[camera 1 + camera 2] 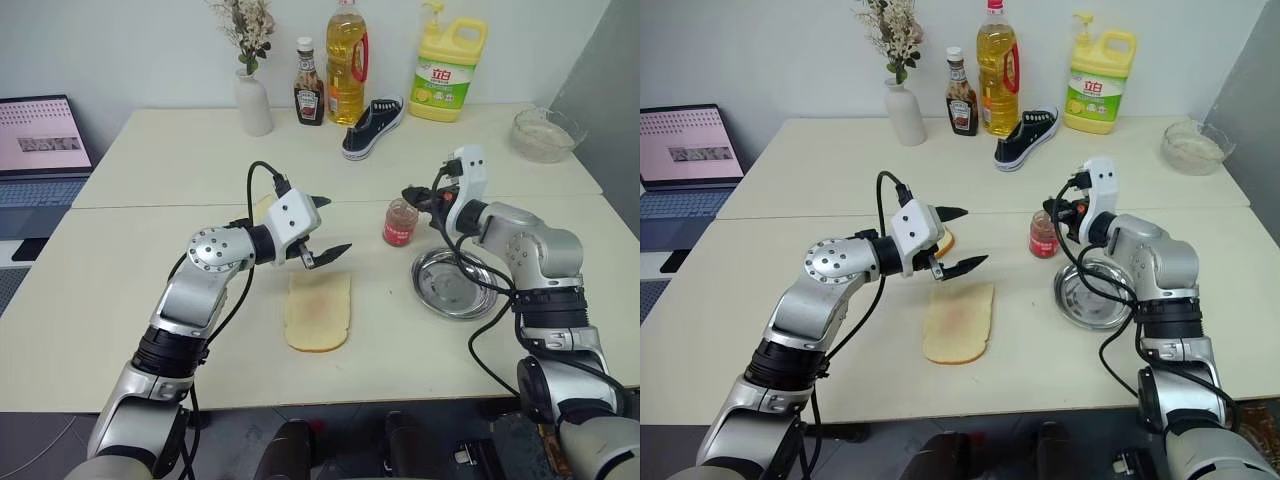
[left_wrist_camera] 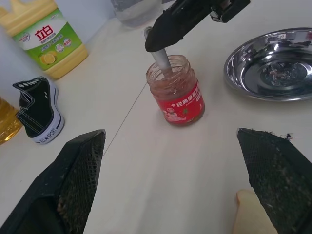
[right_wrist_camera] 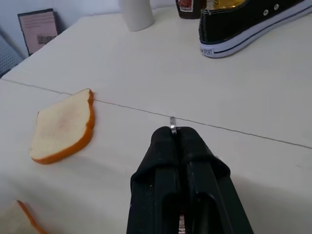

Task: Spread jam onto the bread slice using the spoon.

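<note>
I was at the loading step: my right gripper (image 2: 161, 41), fingers pressed together on the spoon (image 2: 162, 62), had its bowl dipped into the jam (image 2: 175, 90) in the small glass jar, just beside the steel dish (image 1: 455, 283). My left gripper (image 1: 322, 228) hung with fingers spread wide above the bread slice (image 1: 319, 311), which lay near the front edge with a faint pink stain. Next I judged I would need to lift a spoonful and carry it across without dripping. The pale tabletop (image 1: 150, 300) also held a sneaker (image 1: 374, 127), bottles and a vase against a white wall.
</note>
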